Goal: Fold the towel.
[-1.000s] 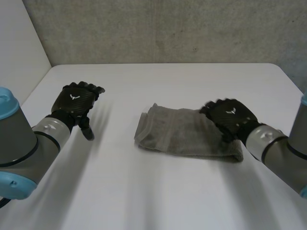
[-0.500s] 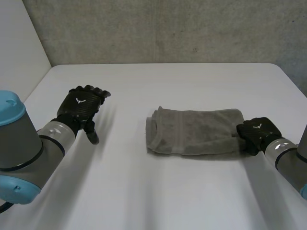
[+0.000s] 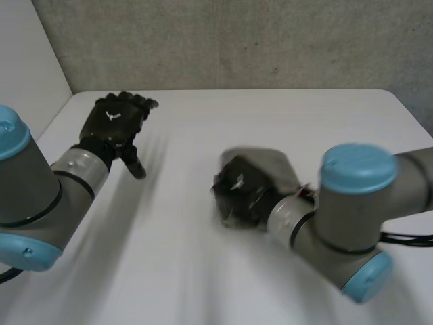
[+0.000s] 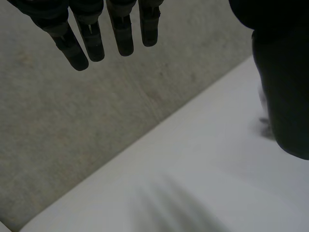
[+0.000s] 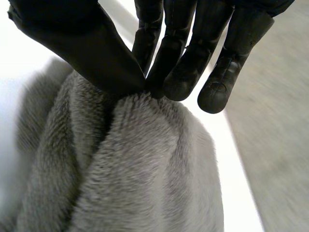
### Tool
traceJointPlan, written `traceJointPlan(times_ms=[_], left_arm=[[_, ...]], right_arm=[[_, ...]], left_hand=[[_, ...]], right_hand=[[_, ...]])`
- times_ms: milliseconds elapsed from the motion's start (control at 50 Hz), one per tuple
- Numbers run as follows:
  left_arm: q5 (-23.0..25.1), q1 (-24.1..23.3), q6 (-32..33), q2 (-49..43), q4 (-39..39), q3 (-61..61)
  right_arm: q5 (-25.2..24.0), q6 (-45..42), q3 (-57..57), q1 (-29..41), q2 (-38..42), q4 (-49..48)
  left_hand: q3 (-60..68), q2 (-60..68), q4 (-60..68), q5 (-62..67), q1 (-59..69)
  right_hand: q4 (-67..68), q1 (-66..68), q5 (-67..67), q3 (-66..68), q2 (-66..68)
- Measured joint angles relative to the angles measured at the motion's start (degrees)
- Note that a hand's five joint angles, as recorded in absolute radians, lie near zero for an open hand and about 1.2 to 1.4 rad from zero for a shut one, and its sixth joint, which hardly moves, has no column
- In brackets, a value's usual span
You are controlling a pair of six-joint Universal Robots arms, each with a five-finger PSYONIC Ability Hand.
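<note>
1. The right hand (image 5: 91,46) pinches an edge of the towel (image 5: 135,174) between the thumb and the fingers (image 5: 176,63). In the head view it is low over the left end of the bunched towel, mid-tabletop (image 3: 203,277).
2. To do this fold well, I judge it should carry the pinched edge fully across to meet the far edge. It should set the edge down square before the pinch loosens, keeping it low so the layer does not flop or drag the lower one.
3. The left hand (image 3: 115,125) hovers well to the left of the towel, fingers straight and spread, holding nothing. It could press the towel to steady it.
4. Half a second ago the towel lay long and flat with the right hand at its right end. Now that arm has swung across to the left and the towel is a shorter heap. The left hand has drifted slightly farther back.
</note>
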Motion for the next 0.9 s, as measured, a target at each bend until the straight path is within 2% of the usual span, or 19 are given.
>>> traceJointPlan(times_ms=[80, 100, 140, 180, 220, 300, 340, 480, 660, 780, 900], left_arm=[[-1.7, -0.37, -2.33, 0.64, -0.08, 1.68], [-2.18, -0.45, -3.05, 0.85, -0.11, 2.29], [-2.59, -0.61, -3.7, 0.98, -0.22, 3.01], [-2.79, -0.88, -4.07, 0.97, -0.32, 3.76], [-2.93, -1.3, -4.29, 0.83, -0.44, 4.56], [-3.12, -3.06, -4.33, -0.27, -0.59, 6.41], [-3.49, -4.76, -4.32, -1.53, -0.75, 7.93], [-6.45, -9.69, -4.5, -5.75, -1.61, 12.87], [-9.22, -15.8, -8.0, -14.08, -6.41, 21.69], [-9.49, -19.1, -10.79, -22.48, -12.96, 28.11], [-9.98, -21.53, -11.34, -29.18, -16.23, 31.57]], right_arm=[[-1.24, -4.1, -0.25, 2.35, 2.1, 1.4], [-1.19, -4.86, -0.36, 2.6, 2.33, 1.8], [-0.45, -4.33, -0.56, 2.16, 1.63, 2.1], [0.45, -2.38, -0.6, 1.14, 0.25, 2.22], [1.53, 0.86, -0.57, -0.4, -1.78, 2.23], [2.61, 10.59, 0.46, -3.61, -6.07, 1.92], [2.86, 18.26, 1.58, -5.97, -9.3, 1.71], [2.84, 32.86, 4.15, -12.39, -15.58, 2.09], [3.07, 35.62, 4.15, -17.84, -15.5, 3.63], [3.24, 35.08, 2.67, -18.89, -9.91, 4.15], [3.29, 34.86, 0.97, -18.61, -3.19, 5.13]], left_hand=[[0.0, 0.0, 0.0, 0.0, 0.0], [0.0, 0.0, 0.0, 0.0, 0.0], [0.0, 0.0, 0.0, 0.0, 0.0], [0.0, 0.0, 0.0, 0.0, 0.0], [0.0, 0.0, 0.0, 0.0, 0.0], [0.0, 0.0, 0.0, 0.0, 0.0], [0.0, 0.0, 0.0, 0.01, 0.0], [0.0, 0.0, 0.0, 0.02, 0.0], [0.0, 0.0, 0.0, 0.09, 0.0], [0.0, 0.0, 0.0, 0.09, 0.0], [0.0, 0.0, 0.0, 0.1, 0.0]], right_hand=[[-5.31, -3.76, -5.34, -6.08, -6.03], [-18.61, -17.18, -18.96, -19.63, -19.84], [-37.14, -35.89, -37.84, -37.03, -37.47], [-53.2, -50.62, -54.58, -53.02, -53.58], [-61.87, -58.82, -63.31, -61.89, -61.71], [-62.42, -60.61, -63.37, -62.88, -62.42], [-62.42, -60.62, -63.39, -62.88, -62.42], [-62.42, -60.65, -63.37, -62.88, -62.42], [-62.43, -60.67, -63.39, -62.88, -62.42], [-62.42, -60.84, -63.37, -62.88, -62.42], [-62.42, -60.85, -63.39, -62.88, -62.42]])
